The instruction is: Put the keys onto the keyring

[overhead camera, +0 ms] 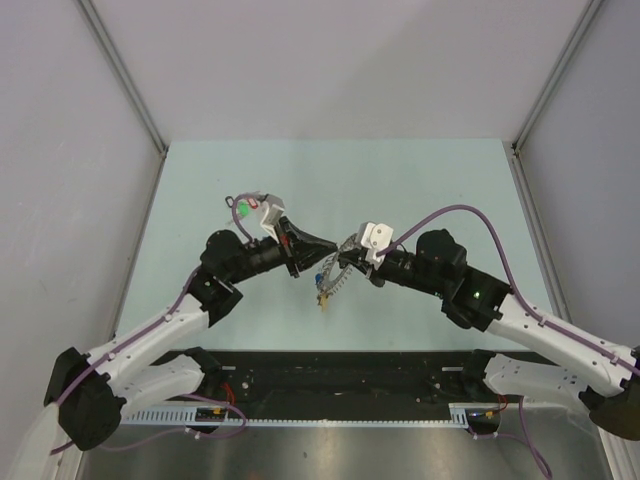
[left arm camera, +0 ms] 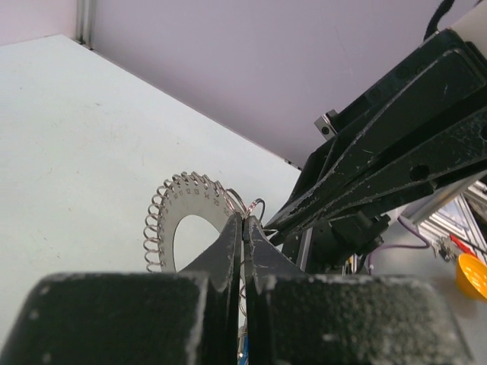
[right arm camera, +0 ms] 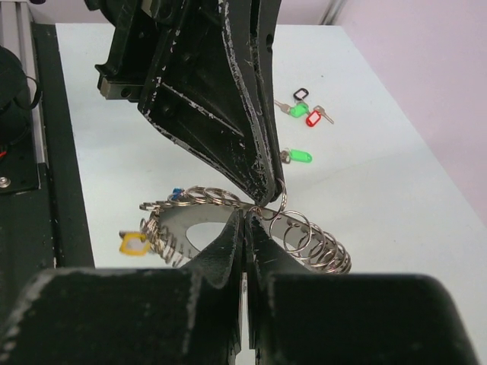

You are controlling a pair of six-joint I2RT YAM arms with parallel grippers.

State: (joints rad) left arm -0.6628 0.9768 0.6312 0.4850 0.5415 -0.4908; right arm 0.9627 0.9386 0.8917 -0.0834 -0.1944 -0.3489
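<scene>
The keyring (overhead camera: 336,276) is a flat silvery ring edged with wire loops, held above the table's middle between both arms. My right gripper (right arm camera: 246,214) is shut on the flat inner rim of the keyring (right arm camera: 304,232). My left gripper (left arm camera: 244,219) is shut on a small wire loop at the edge of the keyring (left arm camera: 190,199), tip to tip with the right gripper (left arm camera: 275,223). A yellow tag (right arm camera: 133,243) and a blue tag (right arm camera: 176,194) hang from the ring's loops. Loose keys (right arm camera: 304,112) with black, green and red tags lie on the table.
Another green-tagged key (right arm camera: 297,157) lies on the table nearer the ring. In the top view the loose keys (overhead camera: 245,208) lie behind the left arm. Grey walls enclose the pale table (overhead camera: 420,180) on three sides; a black rail (overhead camera: 340,370) runs along the near edge.
</scene>
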